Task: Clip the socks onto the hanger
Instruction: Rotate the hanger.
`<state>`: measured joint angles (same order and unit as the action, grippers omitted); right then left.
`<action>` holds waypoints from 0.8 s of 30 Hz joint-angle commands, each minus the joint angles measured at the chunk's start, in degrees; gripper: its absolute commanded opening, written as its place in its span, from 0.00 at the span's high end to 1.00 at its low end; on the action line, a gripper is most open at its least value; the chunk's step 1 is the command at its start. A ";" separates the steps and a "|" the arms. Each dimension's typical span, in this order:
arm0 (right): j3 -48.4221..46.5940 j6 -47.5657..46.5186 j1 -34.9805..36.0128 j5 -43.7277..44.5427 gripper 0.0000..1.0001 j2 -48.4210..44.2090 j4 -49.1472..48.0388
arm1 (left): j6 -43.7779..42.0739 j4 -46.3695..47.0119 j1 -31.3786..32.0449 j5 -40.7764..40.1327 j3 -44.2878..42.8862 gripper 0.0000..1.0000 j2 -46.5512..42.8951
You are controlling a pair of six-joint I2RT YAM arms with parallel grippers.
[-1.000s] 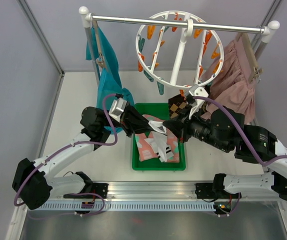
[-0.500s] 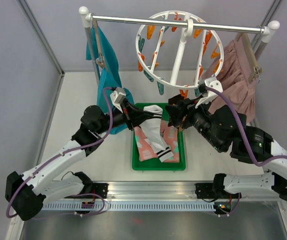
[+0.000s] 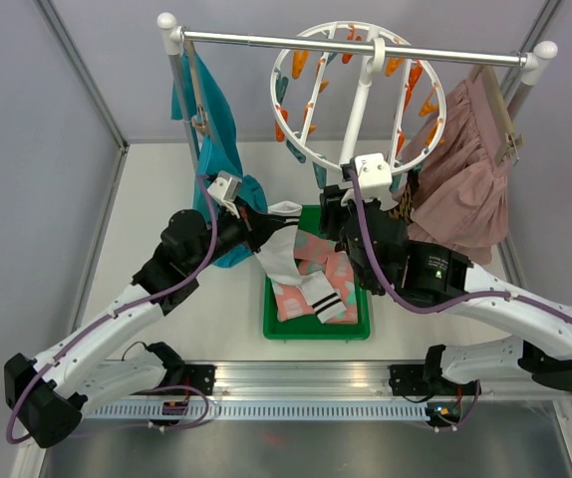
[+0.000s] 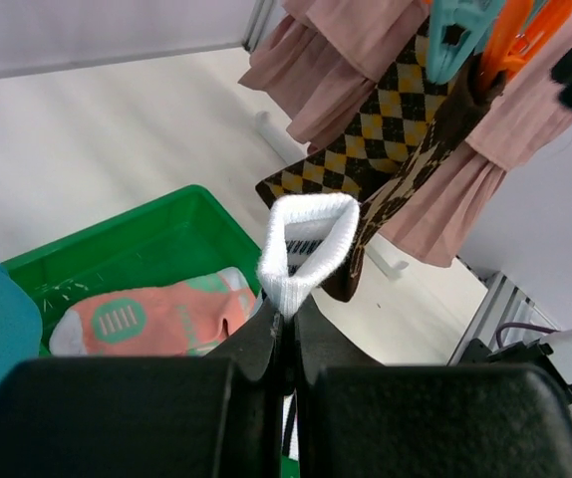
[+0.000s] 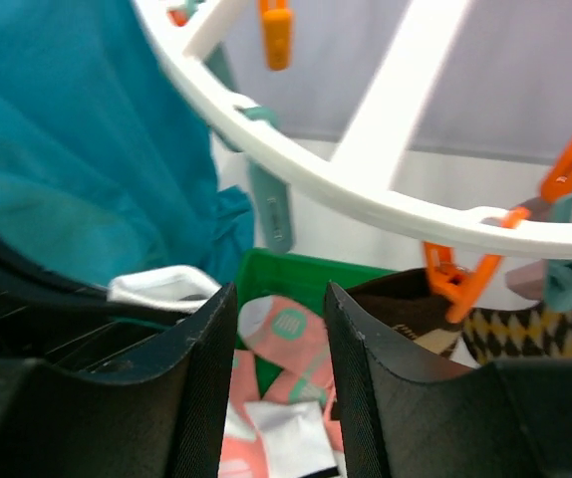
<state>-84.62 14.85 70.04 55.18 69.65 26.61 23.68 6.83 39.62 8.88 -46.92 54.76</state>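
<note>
White sock [image 4: 306, 239] is hanging by its cuff in the left pincer [image 4: 288, 324], which is clamping it tight above the green bin [image 4: 156, 234]. Right pincer [image 5: 276, 339] is standing part open and empty under the hanger [image 5: 366, 189]. Best approach, probably: right is squeezing the free teal clip [image 5: 271, 204] while left is feeding the cuff deep.

Right tool [image 5: 278, 299] parted, empty, beneath hanger [image 5: 306, 164] rim.
</note>
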 commanded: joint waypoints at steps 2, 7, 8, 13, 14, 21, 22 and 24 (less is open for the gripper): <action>4.28 -2.55 -3.14 9.33 0.54 -2.75 -6.73 | -2.15 -0.32 -0.07 -1.15 -5.72 0.98 0.43; 9.29 -2.99 -9.91 11.36 0.54 -5.74 -8.68 | -3.20 -0.85 -0.15 -1.24 -7.84 0.98 1.31; 9.91 -3.25 -12.45 11.44 0.54 -6.97 -9.55 | -3.46 -0.94 -0.07 -1.76 -8.71 0.98 1.66; 11.23 -4.22 -17.74 11.88 0.54 -8.39 -10.26 | -4.61 -4.54 -0.15 -7.99 -14.51 0.98 5.17; 11.14 -4.22 -18.88 11.62 0.53 -8.30 -10.00 | -4.52 -5.07 -0.07 -10.70 -16.69 0.98 5.96; 8.69 -2.38 -23.45 8.38 0.53 -6.90 -7.72 | -3.38 -7.45 -0.07 -22.24 -24.80 0.98 12.90; 8.51 -2.20 -23.89 7.85 0.53 -6.72 -7.37 | -3.64 -7.10 -0.06 -22.59 -25.32 0.98 13.52; 7.81 -1.67 -24.69 5.92 0.53 -6.45 -6.31 | -4.34 -7.44 -0.06 -23.65 -27.87 0.98 14.75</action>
<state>-73.71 12.10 46.30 63.86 62.76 19.55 21.37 -0.43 39.62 -9.61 -70.50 68.34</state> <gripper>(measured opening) 0.473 0.033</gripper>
